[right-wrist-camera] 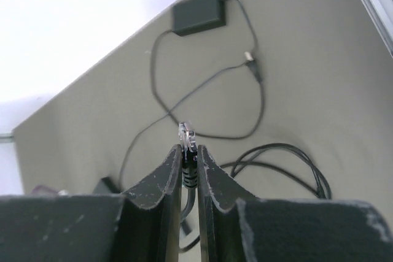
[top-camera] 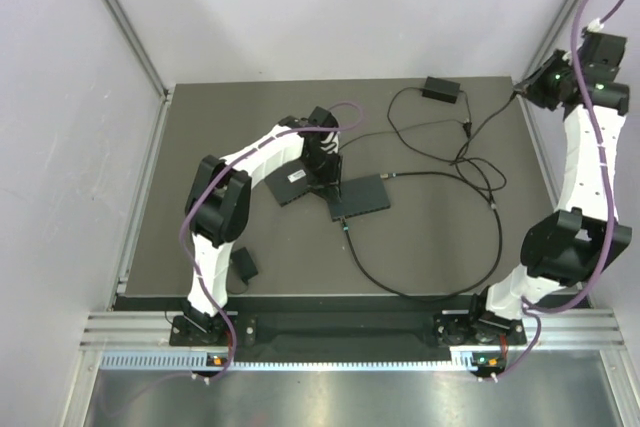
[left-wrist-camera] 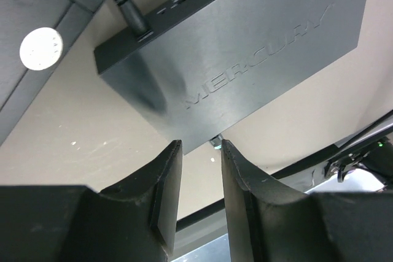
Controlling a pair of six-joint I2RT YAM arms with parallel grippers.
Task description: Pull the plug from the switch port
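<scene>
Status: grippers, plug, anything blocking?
Left gripper open over switch. Right gripper shut on plug, clear of switch. Nothing blocking seen.

Switch (left-wrist-camera: 258, 53), far corner out of view

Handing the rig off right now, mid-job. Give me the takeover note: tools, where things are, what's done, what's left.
Left tool: open, empty, hovering at the edge of the switch.
Right tool: shut on the clear plug, held up near the far right corner of the table, well away from the switch.
Done: that plug is out of the switch.
Left: probably just set the plug down and retract both arms. A dark lead is plugged into the switch's side; confirm whether it stays.
</scene>
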